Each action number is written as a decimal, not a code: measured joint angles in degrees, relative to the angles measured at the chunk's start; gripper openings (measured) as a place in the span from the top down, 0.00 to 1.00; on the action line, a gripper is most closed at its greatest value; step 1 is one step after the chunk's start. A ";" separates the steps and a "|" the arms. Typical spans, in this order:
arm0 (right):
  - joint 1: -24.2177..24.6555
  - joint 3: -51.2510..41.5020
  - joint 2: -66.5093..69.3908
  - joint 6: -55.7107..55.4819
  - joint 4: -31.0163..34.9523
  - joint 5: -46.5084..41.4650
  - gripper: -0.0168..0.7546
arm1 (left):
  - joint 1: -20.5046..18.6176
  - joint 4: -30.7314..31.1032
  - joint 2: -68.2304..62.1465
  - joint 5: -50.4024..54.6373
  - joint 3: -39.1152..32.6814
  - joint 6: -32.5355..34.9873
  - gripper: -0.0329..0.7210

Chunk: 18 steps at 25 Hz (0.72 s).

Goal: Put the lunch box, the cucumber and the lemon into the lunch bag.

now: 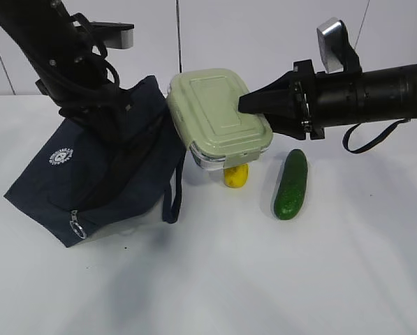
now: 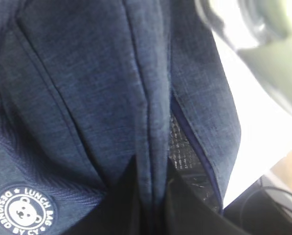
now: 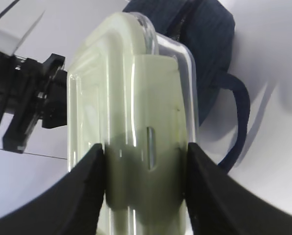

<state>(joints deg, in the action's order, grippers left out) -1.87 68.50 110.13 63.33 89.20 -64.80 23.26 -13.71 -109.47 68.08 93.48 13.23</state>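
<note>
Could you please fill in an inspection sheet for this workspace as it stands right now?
Surface: white table, bare in front.
Job's things: lunch box lifted and tilted beside the lunch bag; lemon and cucumber on the table.
Clutter: nothing seen.
Claws: right claw clamps the lunch box; left claw pinches the bag's fabric by its opening.
Cables: black cable loop under the right arm.
Surroundings: white wall.

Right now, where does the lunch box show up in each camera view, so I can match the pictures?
Exterior view: lunch box upper centre, tilted, held off the table by the right gripper.
Left wrist view: a blurred pale shape at the top right corner, probably the box.
Right wrist view: fills the centre, clamped between the fingers.
Shared landmark: the lunch bag.
</note>
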 joint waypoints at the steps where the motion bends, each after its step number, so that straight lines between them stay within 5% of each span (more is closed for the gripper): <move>1: 0.00 0.00 0.27 0.00 0.00 0.00 0.50 | 0.00 -0.56 0.00 0.00 0.00 0.15 0.94; 18: -0.78 0.00 5.39 0.97 0.27 0.10 0.51 | 0.08 -8.47 0.00 -3.25 0.00 0.42 0.94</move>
<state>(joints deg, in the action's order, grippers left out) -2.65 68.50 115.52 64.30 89.47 -64.70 23.34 -22.19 -109.47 64.83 93.48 13.66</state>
